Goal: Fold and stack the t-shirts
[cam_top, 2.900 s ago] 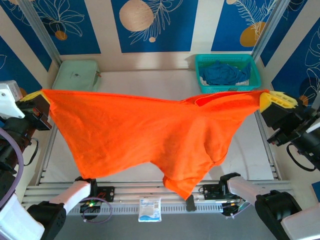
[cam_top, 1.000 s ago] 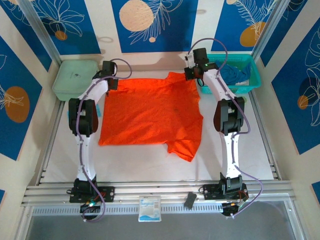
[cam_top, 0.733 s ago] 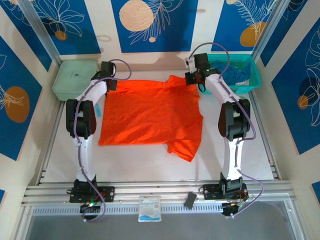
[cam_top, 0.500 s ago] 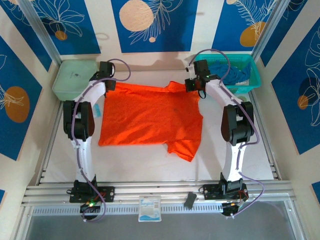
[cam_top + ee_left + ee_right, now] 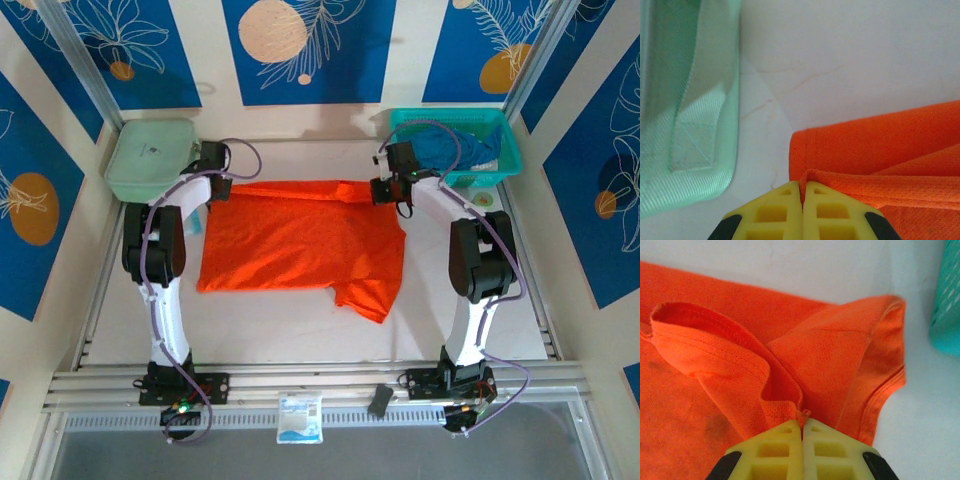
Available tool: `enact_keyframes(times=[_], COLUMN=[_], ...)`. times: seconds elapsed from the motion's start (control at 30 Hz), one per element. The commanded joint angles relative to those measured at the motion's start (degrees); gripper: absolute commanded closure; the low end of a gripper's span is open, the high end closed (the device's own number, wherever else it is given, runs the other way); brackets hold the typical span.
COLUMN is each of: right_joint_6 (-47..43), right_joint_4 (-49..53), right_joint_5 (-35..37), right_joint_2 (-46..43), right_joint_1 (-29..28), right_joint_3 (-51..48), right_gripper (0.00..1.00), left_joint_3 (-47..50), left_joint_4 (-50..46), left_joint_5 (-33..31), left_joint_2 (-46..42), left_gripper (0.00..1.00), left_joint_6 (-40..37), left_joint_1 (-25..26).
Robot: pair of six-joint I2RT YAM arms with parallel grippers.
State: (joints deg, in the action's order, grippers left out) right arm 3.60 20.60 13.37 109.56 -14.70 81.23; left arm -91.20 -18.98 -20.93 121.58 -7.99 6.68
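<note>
The orange t-shirt (image 5: pixel 300 240) lies on the white table, its far edge doubled back toward the near side. My left gripper (image 5: pixel 215 186) is at the shirt's far left corner, shut on a pinch of the orange t-shirt (image 5: pixel 880 145); its gripper point (image 5: pixel 801 183) sits at the cloth fold. My right gripper (image 5: pixel 386 190) is shut on the far right corner beside a sleeve, where the orange t-shirt (image 5: pixel 840 355) bunches above the gripper (image 5: pixel 802 422). The dark blue t-shirt (image 5: pixel 450 148) lies crumpled in the basket.
The teal mesh basket (image 5: pixel 505 165) stands at the back right, its wall (image 5: pixel 947 305) close to the right gripper. A pale green zip case (image 5: pixel 150 158) lies at the back left, its side (image 5: pixel 685 100) just left of the left gripper. A small packet (image 5: pixel 300 417) rests on the front rail.
The shirt went from hanging spread in the air to lying on the table. Over the last second both grippers pulled its far edge toward the near side, shortening the spread.
</note>
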Motion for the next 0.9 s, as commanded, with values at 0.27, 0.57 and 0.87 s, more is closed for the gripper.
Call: enact_keyframes(times=[0.27,0.57,0.87], right_joint_6=[7.3,7.6,9.4], right_joint_4=[7.3,11.5,19.0], right_joint_5=[2.4,0.4,-9.3], right_joint_2=[-1.9,-10.9,0.4], right_joint_1=[-1.8,-2.6,-2.4], right_joint_3=[-3.9,-5.5,13.1], right_gripper=[0.80,0.41,1.00], left_joint_3=[6.3,7.3,6.7], left_joint_4=[-0.7,-2.7,-12.1], left_joint_5=[-0.2,-1.1,-0.6], left_joint_2=[-6.3,-16.7,-30.6], left_gripper=[0.72,0.28,0.07], left_joint_6=[5.6,7.4,10.5], left_joint_1=[0.8,1.6,5.1])
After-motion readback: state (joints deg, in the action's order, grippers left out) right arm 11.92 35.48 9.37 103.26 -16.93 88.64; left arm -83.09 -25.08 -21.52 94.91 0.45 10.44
